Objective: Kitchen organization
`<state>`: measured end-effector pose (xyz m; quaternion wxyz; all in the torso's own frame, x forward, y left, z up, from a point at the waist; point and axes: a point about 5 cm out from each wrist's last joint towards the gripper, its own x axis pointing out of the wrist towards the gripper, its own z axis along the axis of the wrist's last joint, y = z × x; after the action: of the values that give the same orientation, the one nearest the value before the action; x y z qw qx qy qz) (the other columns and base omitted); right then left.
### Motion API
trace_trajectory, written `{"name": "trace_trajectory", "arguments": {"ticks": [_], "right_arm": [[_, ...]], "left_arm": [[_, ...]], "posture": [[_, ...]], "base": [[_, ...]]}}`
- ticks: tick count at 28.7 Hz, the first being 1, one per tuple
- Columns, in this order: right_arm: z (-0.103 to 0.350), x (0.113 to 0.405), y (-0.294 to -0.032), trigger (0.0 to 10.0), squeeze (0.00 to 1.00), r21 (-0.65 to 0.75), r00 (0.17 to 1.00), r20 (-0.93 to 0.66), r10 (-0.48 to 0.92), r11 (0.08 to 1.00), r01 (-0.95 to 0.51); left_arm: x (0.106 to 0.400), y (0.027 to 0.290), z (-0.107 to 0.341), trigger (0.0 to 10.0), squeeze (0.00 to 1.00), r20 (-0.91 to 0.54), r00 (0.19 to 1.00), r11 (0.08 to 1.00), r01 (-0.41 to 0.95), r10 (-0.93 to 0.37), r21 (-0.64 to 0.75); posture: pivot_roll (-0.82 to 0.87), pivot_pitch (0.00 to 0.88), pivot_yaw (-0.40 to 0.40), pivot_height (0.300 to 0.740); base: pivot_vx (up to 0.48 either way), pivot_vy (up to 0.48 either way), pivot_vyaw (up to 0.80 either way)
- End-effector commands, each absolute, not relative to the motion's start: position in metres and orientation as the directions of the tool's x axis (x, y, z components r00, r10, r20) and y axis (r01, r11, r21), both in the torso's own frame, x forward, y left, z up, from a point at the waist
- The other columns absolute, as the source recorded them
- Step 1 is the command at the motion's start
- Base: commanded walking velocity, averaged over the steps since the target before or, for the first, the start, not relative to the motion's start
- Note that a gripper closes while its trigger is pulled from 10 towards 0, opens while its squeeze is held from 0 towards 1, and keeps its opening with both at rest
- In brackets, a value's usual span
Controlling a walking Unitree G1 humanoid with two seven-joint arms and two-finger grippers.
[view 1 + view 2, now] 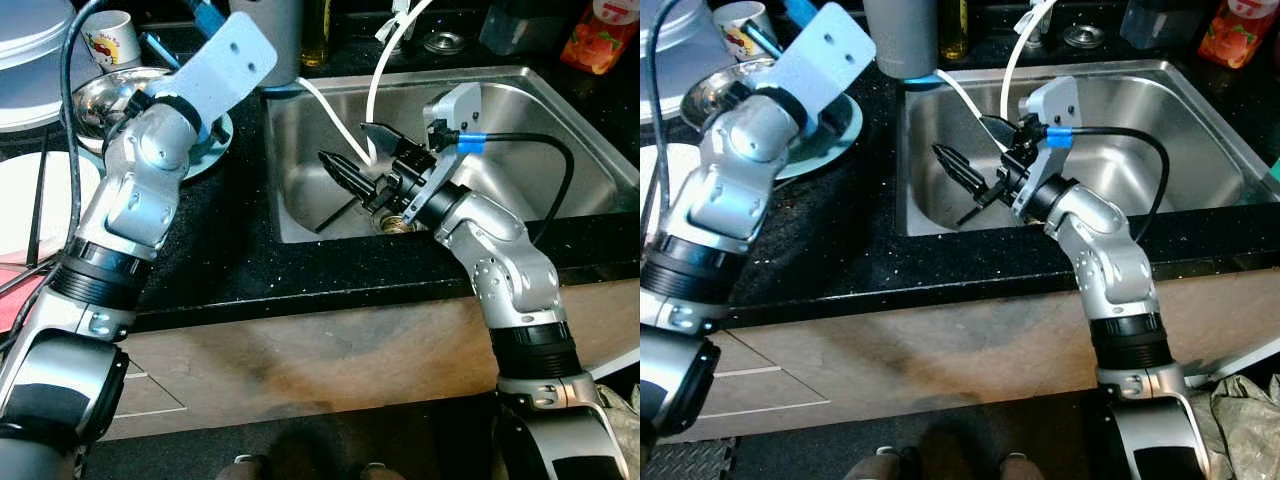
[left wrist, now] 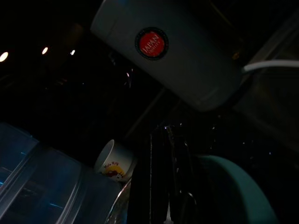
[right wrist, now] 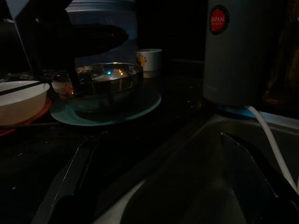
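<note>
My left arm reaches across the black counter to a steel bowl that sits on a teal plate. Its wrist plate hides the gripper in the eye views. In the left wrist view the left gripper looks shut, its dark fingers pressed together just beside the teal plate. My right gripper hangs open over the steel sink, nothing between its fingers, which spread wide in the right wrist view.
A tall grey canister with a red sticker stands at the sink's back left corner. A white tube runs into the sink. A white cup, a white bowl with chopsticks and an orange packet are nearby.
</note>
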<state>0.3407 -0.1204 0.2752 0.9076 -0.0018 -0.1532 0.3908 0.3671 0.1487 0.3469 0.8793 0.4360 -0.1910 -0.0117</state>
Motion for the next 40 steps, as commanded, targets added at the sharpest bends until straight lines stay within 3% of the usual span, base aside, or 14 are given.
{"name": "trace_trajectory", "arguments": {"ticks": [1,2,3,14,15,19,27,40], "right_arm": [[0.277,0.341,-0.122,10.0,0.00,-0.121,0.642,0.278,0.715,0.689,-0.715],[0.276,0.341,-0.122,10.0,0.00,-0.121,0.643,0.276,0.715,0.689,-0.714],[0.275,0.341,-0.122,10.0,0.00,-0.120,0.644,0.275,0.714,0.690,-0.714],[0.272,0.340,-0.122,10.0,0.00,-0.120,0.642,0.257,0.723,0.683,-0.721],[0.271,0.339,-0.121,10.0,0.00,-0.119,0.637,0.251,0.729,0.677,-0.727],[0.269,0.337,-0.120,10.0,0.00,-0.118,0.625,0.236,0.744,0.660,-0.742],[0.254,0.322,-0.110,10.0,0.00,-0.134,0.521,0.123,0.845,0.534,-0.835],[0.251,0.316,-0.109,10.0,0.00,-0.136,0.493,0.075,0.867,0.499,-0.856]], "left_arm": [[0.366,0.151,0.351,10.0,0.00,0.319,0.931,0.580,-0.164,-0.177,0.798],[0.368,0.154,0.346,10.0,0.00,0.294,0.942,0.564,-0.154,-0.165,0.811],[0.369,0.156,0.340,10.0,1.00,0.262,0.952,0.560,-0.132,-0.157,0.818],[0.367,0.160,0.328,10.0,1.00,0.200,0.970,0.542,-0.095,-0.138,0.835],[0.367,0.160,0.327,10.0,0.00,0.190,0.972,0.541,-0.088,-0.136,0.836],[0.367,0.161,0.325,10.0,0.00,0.176,0.975,0.537,-0.078,-0.133,0.840],[0.369,0.164,0.312,10.0,0.00,0.085,0.989,0.539,-0.008,-0.118,0.843],[0.368,0.164,0.306,10.0,0.00,0.054,0.992,0.547,0.019,-0.116,0.837]], "posture": [[0.01,0.173,0.005,0.740],[0.01,0.175,0.006,0.740],[0.01,0.175,0.005,0.740],[0.01,0.179,0.006,0.740],[0.01,0.179,0.006,0.740],[0.01,0.181,0.007,0.740],[0.01,0.182,0.008,0.740],[0.01,0.180,0.012,0.740]], "base": [[0.000,0.000,0.00],[0.000,0.000,0.00],[0.000,0.000,0.00],[0.000,0.000,0.00],[0.000,0.000,0.00],[0.000,0.000,0.00],[0.000,0.000,0.00],[0.000,0.000,0.00]]}}
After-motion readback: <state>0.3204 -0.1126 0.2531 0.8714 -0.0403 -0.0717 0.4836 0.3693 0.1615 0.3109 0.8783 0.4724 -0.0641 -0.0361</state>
